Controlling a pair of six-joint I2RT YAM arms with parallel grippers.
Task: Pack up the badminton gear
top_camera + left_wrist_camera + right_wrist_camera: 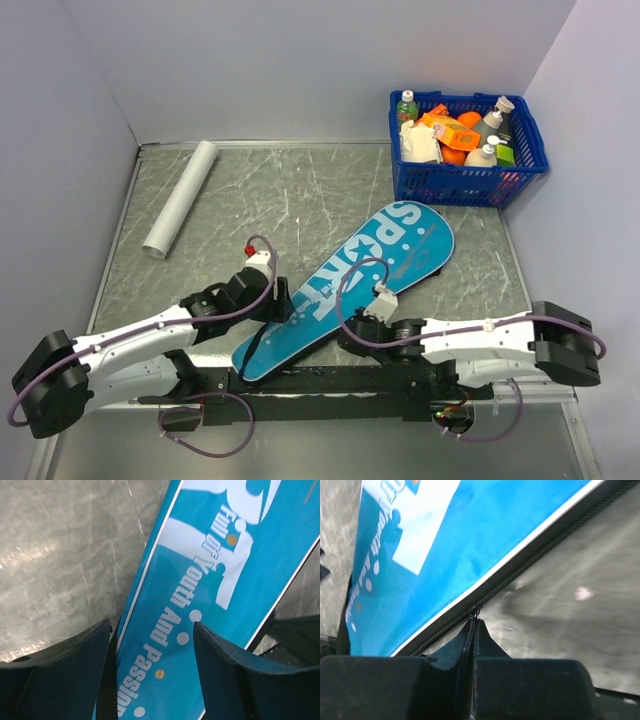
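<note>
One teal racket-shaped bag [350,290] lettered SPORT lies flat on the grey surface [300,190]. Its long axis runs diagonally, with the narrow handle end pointing to 7 o'clock, toward the arm bases, and the wide rounded head pointing to 1 o'clock, toward the blue basket [465,185]. The left gripper [150,622] stands wide open astride the bag's 10 o'clock edge near the narrow end, holding nothing. The right gripper [475,620] is fully closed, tips meeting at the small zip pull [476,611] on the 4 o'clock edge; whether it pinches the pull is unclear.

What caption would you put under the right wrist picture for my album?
Right gripper pinched shut on the zipper pull at the edge of the teal bag, grey table beyond.
</note>
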